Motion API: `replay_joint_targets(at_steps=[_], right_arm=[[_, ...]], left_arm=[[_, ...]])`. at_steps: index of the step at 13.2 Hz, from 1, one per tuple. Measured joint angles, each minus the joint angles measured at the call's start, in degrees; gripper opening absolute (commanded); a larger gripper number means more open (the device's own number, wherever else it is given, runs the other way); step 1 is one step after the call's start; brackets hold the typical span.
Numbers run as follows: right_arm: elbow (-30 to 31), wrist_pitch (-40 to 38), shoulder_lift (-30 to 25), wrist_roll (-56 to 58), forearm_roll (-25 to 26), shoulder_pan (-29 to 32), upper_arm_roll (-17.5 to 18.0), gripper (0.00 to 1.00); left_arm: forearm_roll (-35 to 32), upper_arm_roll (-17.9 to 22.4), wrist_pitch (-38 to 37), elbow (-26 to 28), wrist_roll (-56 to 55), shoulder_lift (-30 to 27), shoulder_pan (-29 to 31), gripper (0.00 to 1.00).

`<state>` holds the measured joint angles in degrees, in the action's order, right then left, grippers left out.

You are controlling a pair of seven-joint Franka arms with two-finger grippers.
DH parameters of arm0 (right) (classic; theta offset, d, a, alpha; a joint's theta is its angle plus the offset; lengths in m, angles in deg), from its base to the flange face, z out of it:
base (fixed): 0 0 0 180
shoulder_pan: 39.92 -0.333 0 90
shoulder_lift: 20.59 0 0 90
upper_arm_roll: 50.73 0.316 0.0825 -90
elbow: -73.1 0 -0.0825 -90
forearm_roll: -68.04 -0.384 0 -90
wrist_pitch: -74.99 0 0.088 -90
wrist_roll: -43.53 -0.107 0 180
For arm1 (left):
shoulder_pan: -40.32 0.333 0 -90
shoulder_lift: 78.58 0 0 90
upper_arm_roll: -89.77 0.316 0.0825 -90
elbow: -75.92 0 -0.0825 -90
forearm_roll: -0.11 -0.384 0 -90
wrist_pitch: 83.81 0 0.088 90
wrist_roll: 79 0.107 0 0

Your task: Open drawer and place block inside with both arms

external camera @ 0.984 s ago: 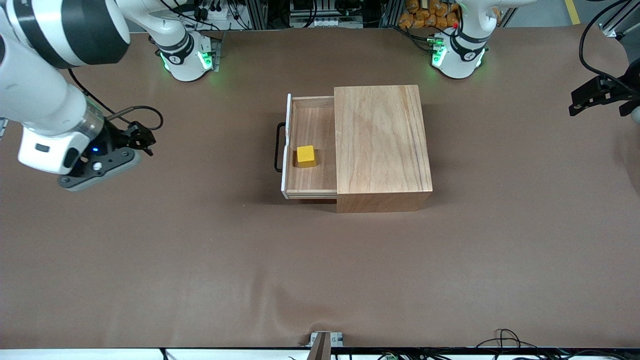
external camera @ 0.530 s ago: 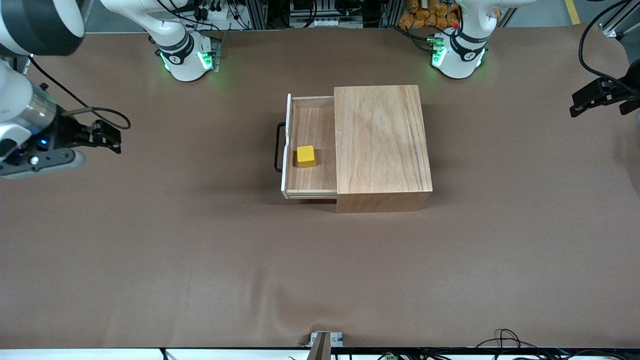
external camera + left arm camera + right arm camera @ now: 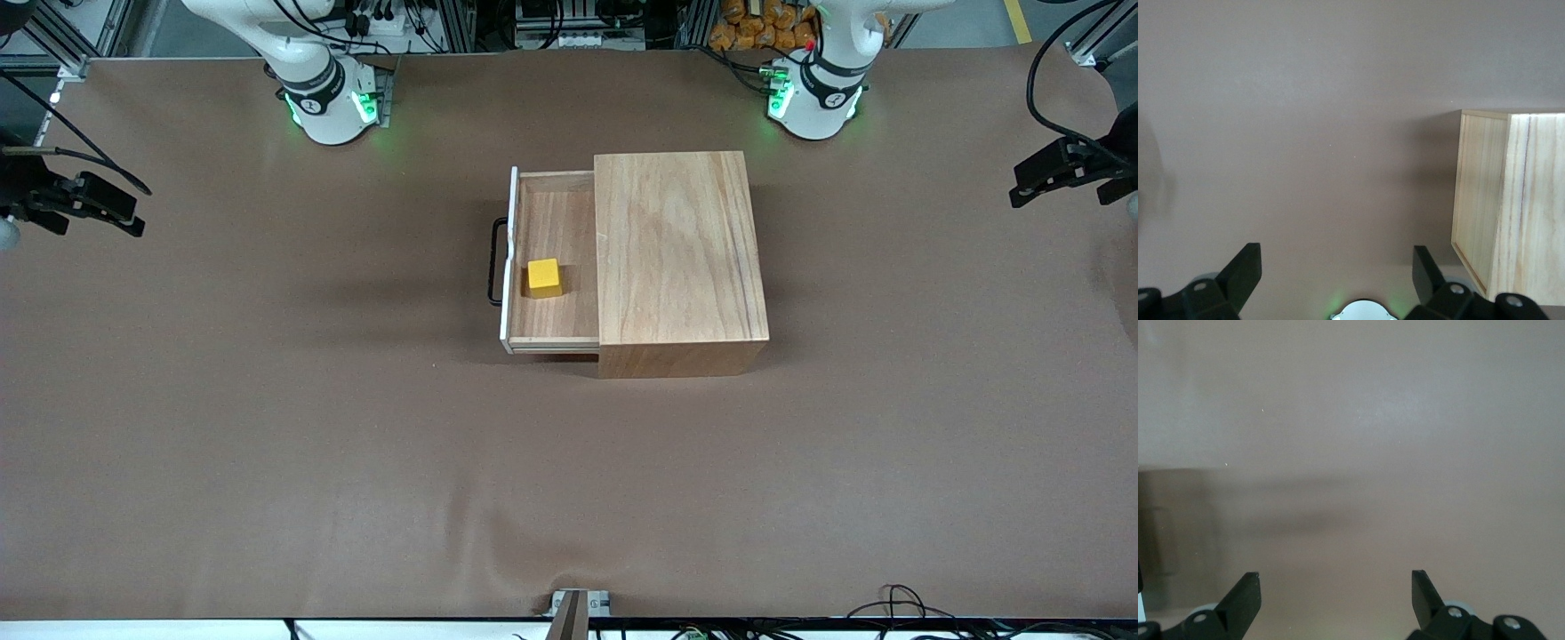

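Brown mat all over the table (image 3: 356, 462) in the front view. Big wooden box (image 3: 677, 258) parked mid-table, roughly level between the two green-lit bases. Drawer (image 3: 553, 262) pulled out toward the right arm's end, white front edge and black loop handle (image 3: 494, 263) facing that way. Yellow block (image 3: 543, 277) sitting on the drawer floor, close to the white front, not touching the box. Right end effector (image 3: 89, 206) way out at the right arm's end of the table, up in the air over bare mat, well apart from the drawer. Left end effector (image 3: 1062, 173) likewise out at the left arm's end, over the mat, nothing in it. Left arm just waiting, right arm still moving.

Left wrist view: two black fingers (image 3: 1238, 277) spread wide, so left end effector (image 3: 1337, 270) open and empty. Bare mat below, plus one end of the wooden box (image 3: 1508, 207) off at the edge, well clear of the fingers. No drawer or block visible from this angle.

Right wrist view: same deal, black fingers (image 3: 1241, 600) spread wide, right end effector (image 3: 1336, 590) open with nothing between them. Only brown mat and a soft shadow underneath.
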<state>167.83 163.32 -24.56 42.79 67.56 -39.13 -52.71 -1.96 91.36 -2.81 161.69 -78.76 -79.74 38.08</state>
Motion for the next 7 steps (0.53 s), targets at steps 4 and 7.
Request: replay_joint_targets(at_steps=[4, 7], right_arm=[[-0.8, -3.46, -0.02, -0.45, 0.0, 0.0, -0.53, 1.0], [-1.41, -4.47, -0.02, -0.59, -0.05, -0.19, -0.56, 1.0]], left_arm=[[0.08, 0.45, 0.0, 0.06, 1.01, 0.0, 0.03, 1.0], [0.09, 0.55, 0.0, 0.19, 2.16, 0.06, 0.03, 1.0]])
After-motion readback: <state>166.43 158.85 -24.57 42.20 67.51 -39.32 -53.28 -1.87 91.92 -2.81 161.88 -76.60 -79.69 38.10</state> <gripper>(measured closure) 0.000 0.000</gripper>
